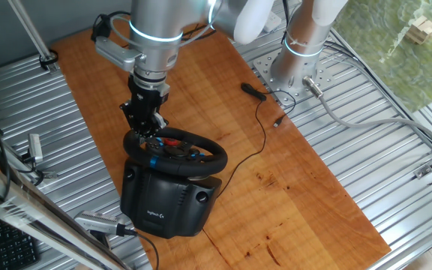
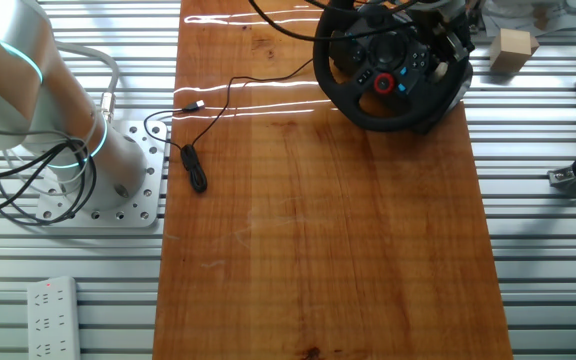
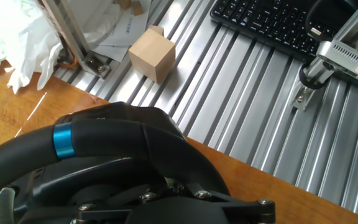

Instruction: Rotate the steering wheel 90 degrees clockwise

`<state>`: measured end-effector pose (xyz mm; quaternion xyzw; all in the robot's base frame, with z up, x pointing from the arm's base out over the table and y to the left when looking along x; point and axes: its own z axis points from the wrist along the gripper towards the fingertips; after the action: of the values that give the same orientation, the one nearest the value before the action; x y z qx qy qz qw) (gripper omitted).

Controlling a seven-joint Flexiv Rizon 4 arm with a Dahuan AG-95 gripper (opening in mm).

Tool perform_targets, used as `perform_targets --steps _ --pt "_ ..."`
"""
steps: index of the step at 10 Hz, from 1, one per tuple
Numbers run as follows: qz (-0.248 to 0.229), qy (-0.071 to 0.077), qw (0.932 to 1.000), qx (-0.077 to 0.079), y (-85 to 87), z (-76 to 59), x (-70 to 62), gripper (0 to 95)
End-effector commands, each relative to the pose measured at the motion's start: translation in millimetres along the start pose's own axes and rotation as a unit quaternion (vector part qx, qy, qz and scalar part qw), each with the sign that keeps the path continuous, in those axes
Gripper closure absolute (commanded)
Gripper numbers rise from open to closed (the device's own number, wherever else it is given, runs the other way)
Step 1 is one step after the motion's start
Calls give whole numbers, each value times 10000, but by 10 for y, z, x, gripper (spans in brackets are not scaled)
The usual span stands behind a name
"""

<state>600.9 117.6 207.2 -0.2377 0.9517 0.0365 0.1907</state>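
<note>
Steering wheel [image 1: 177, 152] sits at the near end of the wooden board [image 1: 291, 180], mounted on its boxy black base [image 1: 167, 201] w/ white logo, rim tilted up from the board. Gripper [image 1: 147, 127] is down at the rim's far-left arc, right by the blue strip [image 3: 62, 140]; fingertips are hidden behind rim/hub in all views, so can't tell if it's clamped on the rim or just hovering. Handling, my read: rim is rigid w/ a grippy cover, won't deform, turns only about the hub axis. Base looks heavy but not visibly clamped, so it could skid or tip if force goes off-tangent. Best hold is across the rim tube between spokes, then follow the arc; don't push toward the hub, red/blue buttons [image 2: 388, 75] are there. Surroundings: wooden block [image 3: 152, 54] and keyboard [image 3: 278, 25] on the slatted metal table [image 1: 366, 112] just past the wheel, white plastic bag [image 3: 14, 43] near the board corner, loose black cable [image 2: 193, 130] mid-board near the arm's mount [image 2: 118, 195]. Nothing lies on the rim's path; main risk is the wrist fouling the base housing or spokes as the sweep goes cw.
</note>
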Motion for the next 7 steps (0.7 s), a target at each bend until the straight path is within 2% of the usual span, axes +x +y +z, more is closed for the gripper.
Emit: perform_targets --steps 1,7 --pt "9 -11 10000 17 4 31 -25 950" --pt "-9 -15 10000 24 16 114 -17 950"
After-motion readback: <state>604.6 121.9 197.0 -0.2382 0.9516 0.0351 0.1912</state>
